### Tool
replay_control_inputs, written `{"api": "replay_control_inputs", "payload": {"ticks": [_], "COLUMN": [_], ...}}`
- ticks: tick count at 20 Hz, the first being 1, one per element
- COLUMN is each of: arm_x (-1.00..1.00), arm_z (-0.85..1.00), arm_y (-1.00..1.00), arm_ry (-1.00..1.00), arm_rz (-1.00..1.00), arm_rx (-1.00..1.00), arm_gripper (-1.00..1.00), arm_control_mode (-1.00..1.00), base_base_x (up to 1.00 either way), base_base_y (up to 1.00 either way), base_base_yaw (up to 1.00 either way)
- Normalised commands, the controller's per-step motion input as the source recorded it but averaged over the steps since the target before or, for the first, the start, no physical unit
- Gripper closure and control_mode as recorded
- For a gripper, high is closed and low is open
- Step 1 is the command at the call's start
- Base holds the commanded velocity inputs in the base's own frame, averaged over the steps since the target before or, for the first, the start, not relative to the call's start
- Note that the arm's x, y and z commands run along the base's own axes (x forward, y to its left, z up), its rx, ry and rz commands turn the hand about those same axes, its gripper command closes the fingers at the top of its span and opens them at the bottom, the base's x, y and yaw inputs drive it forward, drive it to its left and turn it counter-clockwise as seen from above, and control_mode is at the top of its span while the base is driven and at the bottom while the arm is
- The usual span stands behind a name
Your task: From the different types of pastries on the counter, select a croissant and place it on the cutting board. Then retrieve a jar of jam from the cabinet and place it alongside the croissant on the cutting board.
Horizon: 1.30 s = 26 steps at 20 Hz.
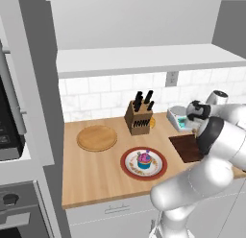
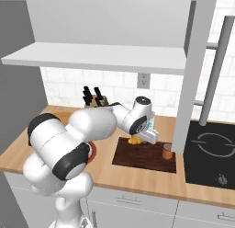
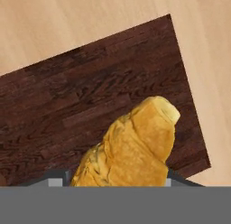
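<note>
Claw [image 2: 136, 139] pinches the croissant [image 3: 131, 148] directly above the cutting board [image 3: 67, 105]. Placement step underway; next, judged: lower and release.

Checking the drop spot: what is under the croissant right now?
The dark cutting board lies under the croissant, which the claw holds. Whether the pastry already touches the board cannot be told; its lower end is covered.

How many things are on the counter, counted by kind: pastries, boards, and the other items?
Pastries: 3, croissant, cupcake and a golden one partly hidden behind the knife block
Boards: 2, cutting board and round board
Plate: 1
Knife block: 1
Jar: 1
Scale-like device: 1
Total: 9
</note>
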Motion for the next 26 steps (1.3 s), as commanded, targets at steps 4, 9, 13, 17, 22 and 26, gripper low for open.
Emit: {"api": "replay_control_inputs", "payload": {"ticks": [4,9,13,17,22,26], "arm_x": [0.13,0.14,0.11,0.03,0.00,0.00], "arm_z": [-0.49,-0.40,-0.44,-0.43,-0.29,0.47], "arm_y": [-0.06,0.00,0.00,0.00,0.00,-0.04], "arm_ry": [0.04,0.11,0.15,0.13,0.06,0.14], "arm_rz": [0.21,0.17,0.17,0.16,0.12,0.06], "arm_rx": [-0.10,-0.10,-0.11,-0.10,-0.06,0.00], "arm_gripper": [1.00,1.00,1.00,-1.00,-1.00,-1.00], "arm_control_mode": [-1.00,-1.00,-1.00,-1.00,-1.00,-1.00], "base_base_x": [0.00,0.00,0.00,0.00,0.00,0.00], "base_base_y": [0.00,0.00,0.00,0.00,0.00,0.00], "base_base_yaw": [0.00,0.00,0.00,0.00,0.00,0.00]}}
